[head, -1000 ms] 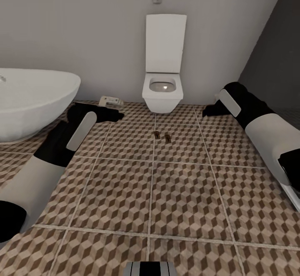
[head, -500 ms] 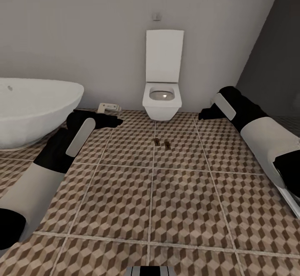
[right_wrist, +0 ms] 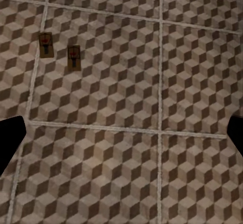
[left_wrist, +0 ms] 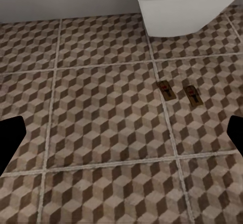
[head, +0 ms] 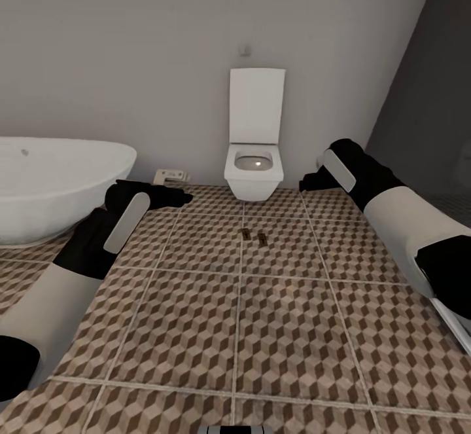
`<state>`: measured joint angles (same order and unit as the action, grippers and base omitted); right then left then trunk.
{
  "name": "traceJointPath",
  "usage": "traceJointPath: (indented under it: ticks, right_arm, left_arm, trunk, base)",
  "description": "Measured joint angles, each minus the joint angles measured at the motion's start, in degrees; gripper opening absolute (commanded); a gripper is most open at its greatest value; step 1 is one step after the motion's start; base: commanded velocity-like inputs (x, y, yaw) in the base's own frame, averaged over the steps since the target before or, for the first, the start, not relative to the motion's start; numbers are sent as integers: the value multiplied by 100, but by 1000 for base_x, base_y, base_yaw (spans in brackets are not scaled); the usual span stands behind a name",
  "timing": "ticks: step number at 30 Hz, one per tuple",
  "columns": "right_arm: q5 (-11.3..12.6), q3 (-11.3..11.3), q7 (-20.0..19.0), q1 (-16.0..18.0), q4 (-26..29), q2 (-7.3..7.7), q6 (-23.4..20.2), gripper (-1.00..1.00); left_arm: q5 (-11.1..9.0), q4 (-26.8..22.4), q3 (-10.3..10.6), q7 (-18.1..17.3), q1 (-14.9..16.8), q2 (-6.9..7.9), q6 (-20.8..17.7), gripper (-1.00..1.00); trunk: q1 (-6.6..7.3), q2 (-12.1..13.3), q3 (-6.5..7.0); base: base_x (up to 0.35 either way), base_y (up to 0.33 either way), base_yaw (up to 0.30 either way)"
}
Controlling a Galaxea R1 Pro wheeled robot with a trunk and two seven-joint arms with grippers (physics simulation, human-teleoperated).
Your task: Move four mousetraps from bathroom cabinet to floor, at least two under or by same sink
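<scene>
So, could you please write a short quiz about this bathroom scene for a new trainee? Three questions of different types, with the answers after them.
1. True or false: the two mousetraps lie on the bathroom floor in front of the toilet.
2. Multiple choice: what stands at the left side of the head view? A) a shower cabin B) a white bathtub C) a washing machine
3. Fill in: in the left wrist view the mousetraps lie side by side, apart from each other, and the left gripper holds ____.

Key
1. True
2. B
3. nothing; its fingertips are spread wide with only tiles between them. The right gripper looks the same.
</scene>
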<state>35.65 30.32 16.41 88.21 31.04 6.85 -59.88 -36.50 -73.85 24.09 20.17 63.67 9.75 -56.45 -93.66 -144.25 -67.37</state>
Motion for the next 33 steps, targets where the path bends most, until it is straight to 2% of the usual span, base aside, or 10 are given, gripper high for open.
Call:
traceJointPath:
  ticks: [33]
  right_arm:
    - [2, -20, -5, -197, 0, 40, 0, 100]
  left_arm:
    - [5, -4, 8, 13, -149, -10, -2, 100]
  trunk:
    - [85, 44, 732]
  base:
    - [0, 0, 0]
